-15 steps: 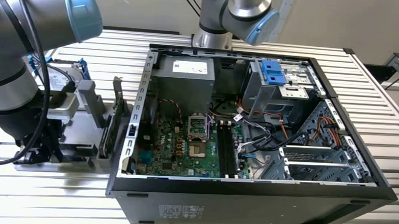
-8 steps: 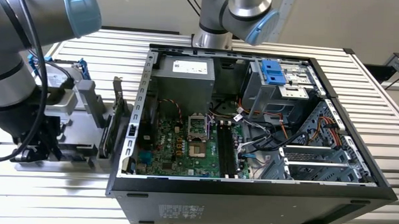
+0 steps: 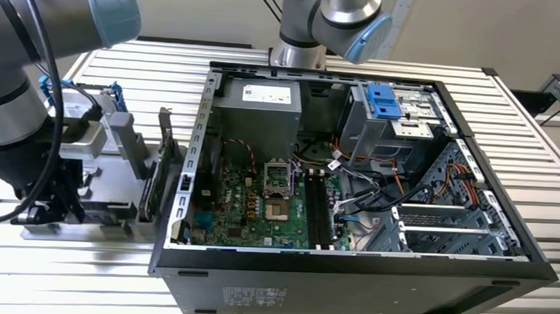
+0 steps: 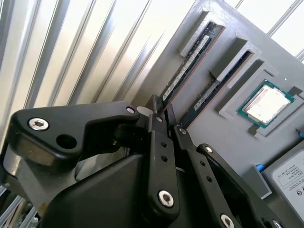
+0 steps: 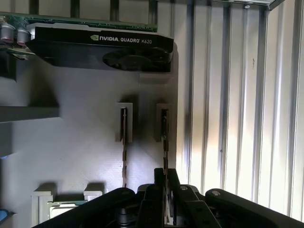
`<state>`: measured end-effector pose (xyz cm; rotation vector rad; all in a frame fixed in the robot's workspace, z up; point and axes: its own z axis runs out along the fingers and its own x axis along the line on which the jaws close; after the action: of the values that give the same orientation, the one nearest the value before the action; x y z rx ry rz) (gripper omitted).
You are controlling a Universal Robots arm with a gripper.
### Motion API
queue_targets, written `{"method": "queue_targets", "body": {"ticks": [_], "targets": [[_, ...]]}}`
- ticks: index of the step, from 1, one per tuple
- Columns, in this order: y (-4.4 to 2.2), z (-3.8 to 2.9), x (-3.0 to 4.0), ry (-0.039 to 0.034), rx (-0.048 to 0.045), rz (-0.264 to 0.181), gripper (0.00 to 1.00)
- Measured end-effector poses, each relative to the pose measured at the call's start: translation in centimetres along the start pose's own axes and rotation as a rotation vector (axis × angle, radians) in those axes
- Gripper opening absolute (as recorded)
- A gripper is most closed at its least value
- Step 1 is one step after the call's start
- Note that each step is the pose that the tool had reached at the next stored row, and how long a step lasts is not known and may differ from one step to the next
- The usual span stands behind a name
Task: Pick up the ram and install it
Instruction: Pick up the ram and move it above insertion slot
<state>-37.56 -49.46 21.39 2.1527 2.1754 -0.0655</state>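
The pincer point(image 5: 166, 175) met one end of the ram point(image 5: 164, 137), which stood in the gray holder point(image 5: 85, 142) at the exterior view's left. Its grip could not be told, and the lift and installation remained.

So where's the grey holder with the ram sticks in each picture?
Exterior view: the grey holder stands at the exterior view's left, beside the computer case.
Second wrist view: the grey holder has two ram sticks in its slots, next to a processor chip.
First wrist view: the grey holder shows both ram sticks edge-on, near a graphics card.
Shared landmark: the ribbed metal table alongside the holder.
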Motion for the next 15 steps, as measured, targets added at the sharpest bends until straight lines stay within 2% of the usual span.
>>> {"method": "queue_targets", "body": {"ticks": [15], "targets": [[0.02, -1.00, -0.09, -0.0001, 0.0001, 0.000, 0.00]]}}
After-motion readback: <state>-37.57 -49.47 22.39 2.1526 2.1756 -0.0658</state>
